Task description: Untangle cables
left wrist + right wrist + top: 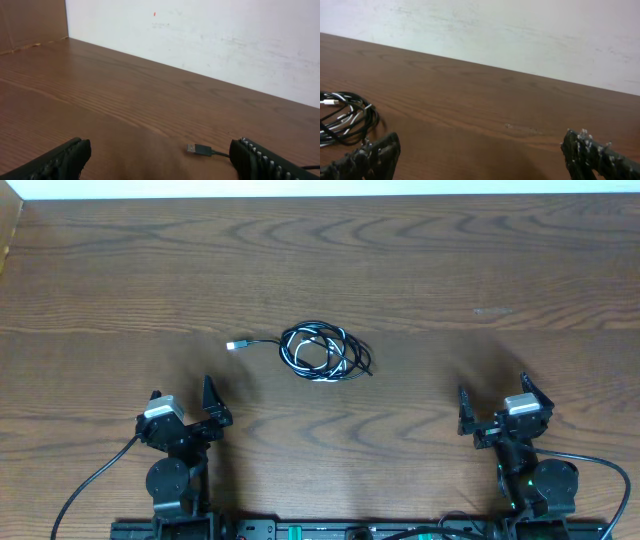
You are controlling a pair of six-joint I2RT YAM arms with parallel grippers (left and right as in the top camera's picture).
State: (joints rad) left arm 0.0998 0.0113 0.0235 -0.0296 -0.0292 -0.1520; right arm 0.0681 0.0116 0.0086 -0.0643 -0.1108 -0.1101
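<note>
Two cables [325, 352] are lying together in one loose coil near the middle of the table [420, 260]. One is a black cable [262, 344] and one is a white cable [355, 116], and they are winding round each other so closely that I cannot follow either of them all the way. A single black lead is running out of the coil toward 9 o'clock and ending in one small plug [235, 344], which is lying flat on the wood just clear of the loops. A short dark tail is poking out at about 4 o'clock. I cannot tell what is on its end.

Two arms are sitting at the near edge. The left gripper [181, 393] is hanging at roughly 8 o'clock from the coil, well apart from it. Its jaws are standing wide apart, with nothing between them but bare table. From its own camera the plug is showing just inside the right-hand fingertip [260, 160], not touching it. The right gripper [495, 392] is hanging at about 4 o'clock from the coil, also well apart, spread just as wide and holding nothing. Its camera is catching the edge of the coil off toward 9 o'clock, beyond the left fingertip [375, 155].

Two thick black cords [90, 485] are trailing from the grippers, one on each side, well away from the coil. A pale wall [210, 45] is standing behind the far edge at 12 o'clock. Nothing is lying between either gripper and the coil.
</note>
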